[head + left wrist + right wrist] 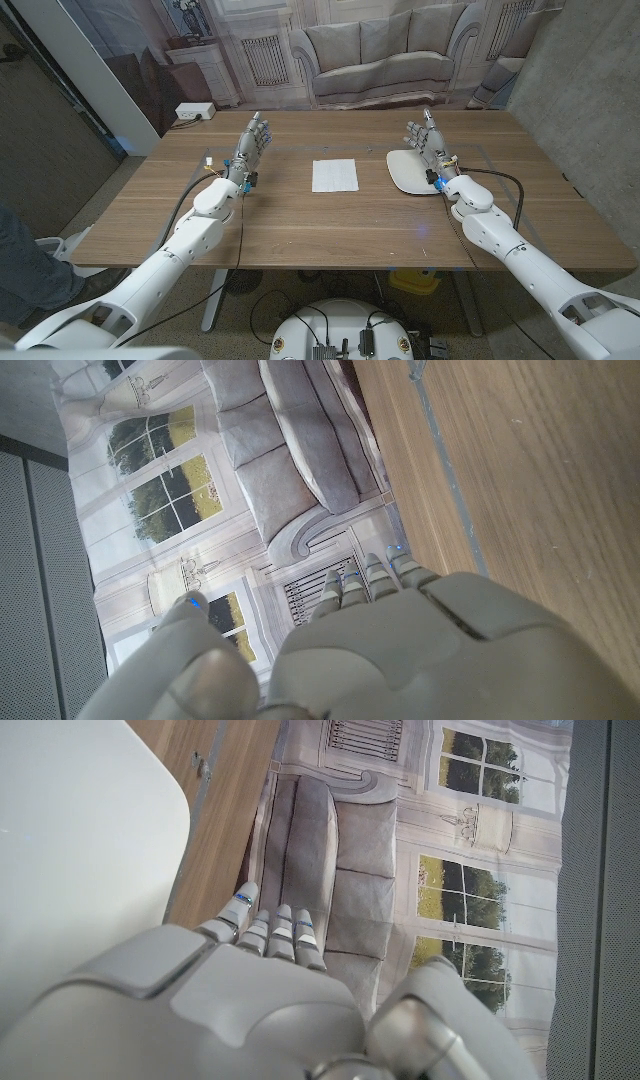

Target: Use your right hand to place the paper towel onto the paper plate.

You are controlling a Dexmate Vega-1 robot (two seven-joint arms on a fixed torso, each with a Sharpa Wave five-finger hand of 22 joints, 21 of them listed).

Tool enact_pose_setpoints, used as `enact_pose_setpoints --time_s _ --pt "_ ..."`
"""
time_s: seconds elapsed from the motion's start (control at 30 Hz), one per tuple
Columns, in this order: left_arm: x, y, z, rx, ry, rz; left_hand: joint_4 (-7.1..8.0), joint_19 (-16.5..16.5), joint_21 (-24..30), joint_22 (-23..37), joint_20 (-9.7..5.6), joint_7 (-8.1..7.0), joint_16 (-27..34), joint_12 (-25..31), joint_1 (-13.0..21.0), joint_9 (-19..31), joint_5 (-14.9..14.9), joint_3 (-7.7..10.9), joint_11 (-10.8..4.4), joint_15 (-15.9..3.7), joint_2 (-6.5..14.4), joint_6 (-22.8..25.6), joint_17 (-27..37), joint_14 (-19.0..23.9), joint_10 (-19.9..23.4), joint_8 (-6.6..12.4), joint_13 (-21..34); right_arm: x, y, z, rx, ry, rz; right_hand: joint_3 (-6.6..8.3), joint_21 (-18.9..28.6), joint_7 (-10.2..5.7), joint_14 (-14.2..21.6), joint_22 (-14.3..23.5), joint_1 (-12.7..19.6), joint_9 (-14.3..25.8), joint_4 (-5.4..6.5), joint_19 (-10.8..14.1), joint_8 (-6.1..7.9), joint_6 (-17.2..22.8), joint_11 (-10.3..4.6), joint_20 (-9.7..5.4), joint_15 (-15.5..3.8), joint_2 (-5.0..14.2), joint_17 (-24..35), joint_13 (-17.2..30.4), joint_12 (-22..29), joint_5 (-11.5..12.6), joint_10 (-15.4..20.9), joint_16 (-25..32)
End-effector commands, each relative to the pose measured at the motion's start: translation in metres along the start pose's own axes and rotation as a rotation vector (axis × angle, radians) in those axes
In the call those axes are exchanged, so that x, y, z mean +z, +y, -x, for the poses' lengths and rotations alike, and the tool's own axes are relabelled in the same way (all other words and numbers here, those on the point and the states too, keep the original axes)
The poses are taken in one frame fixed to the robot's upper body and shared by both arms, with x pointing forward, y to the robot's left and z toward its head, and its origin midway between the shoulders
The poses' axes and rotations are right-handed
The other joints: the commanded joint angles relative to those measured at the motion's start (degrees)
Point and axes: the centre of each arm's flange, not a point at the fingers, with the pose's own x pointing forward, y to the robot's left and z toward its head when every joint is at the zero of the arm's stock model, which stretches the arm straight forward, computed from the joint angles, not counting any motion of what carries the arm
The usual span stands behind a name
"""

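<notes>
Pictured from the head camera: paper towel [334, 175] lying flat near the middle of the wooden worktop [300, 225], well apart from both hands and untouched. Just to its right, with a strip of bare wood between, sat the white paper plate [408, 170], partly covered by the right hand [428, 143]. Seen poised over the plate's far-right part, that hand held nothing, fingers extended and close together, reaching away from the robot; whether it touched the plate could not be told. Across the worktop, near the left side, stood the left hand [252, 145], likewise empty with fingers straight. In the right wrist view, glimpsed alongside the hand's back: the plate's pale surface [80, 850], with the sofa backdrop [340, 870] beyond.

Judged not yet begun: the reach for the towel. Best done, by this reading, by swinging the right hand leftward off the plate, lowering fingertips onto the towel's near or right edge, and pinching up a corner rather than pressing flat, thin paper being likely to slide or crumple on smooth wood. Also advisable: lifting clear before carrying back, to avoid nudging the light plate.

Appeared roughly square, so no marked long axis; edges ran nearly parallel to the worktop's sides, with faint fold lines visible across it.
</notes>
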Motion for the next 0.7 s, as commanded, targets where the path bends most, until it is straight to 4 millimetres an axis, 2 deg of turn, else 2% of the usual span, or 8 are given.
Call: enact_pose_setpoints --time_s 0.03,0.53,0.7 --pt "0.004 -0.009 -0.004 -0.025 0.019 -0.030 -0.14 -0.02 0.08 0.19 -2.22 0.05 0.41 0.49 0.42 0.23 0.51 0.37 -0.23 -0.16 0.17 0.45 0.06 0.29 0.19 0.20 0.11 0.002 0.002 0.006 0.023 -0.041 -0.010 0.24 -0.21 -0.07 0.79 0.13 0.57 0.07 -0.21 0.68 0.33 0.46 -0.03 -2.36 -0.19 0.24 0.22 0.14 0.50 0.41 0.81 0.18" --pt "-0.002 -0.006 0.005 0.008 0.012 -0.010 -0.37 1.16 0.23 0.20 -1.67 0.23 0.68 0.77 1.06 0.25 0.60 0.44 -0.08 -0.03 0.74 1.67 0.05 1.56 1.41 0.46 0.11 0.013 0.015 0.002 0.061 -0.056 0.057 0.44 -0.75 -0.21 1.22 0.14 1.21 0.08 -0.51 1.01 0.42 1.02 -0.17 -2.36 -0.21 0.83 0.20 0.16 0.59 0.44 1.34 0.20" --pt "-0.001 -0.005 0.009 0.017 0.010 -0.027 -0.64 2.22 0.41 0.22 -1.42 0.22 0.86 1.04 1.78 0.29 0.64 0.64 -0.54 -0.08 1.30 2.80 0.04 2.63 2.57 0.74 0.12 0.012 0.021 0.000 0.076 -0.049 0.052 0.56 -0.90 -0.31 1.49 0.15 1.56 0.09 -0.66 1.37 0.53 1.45 -0.08 -2.29 -0.24 1.13 0.19 0.17 0.72 0.44 1.82 0.23"
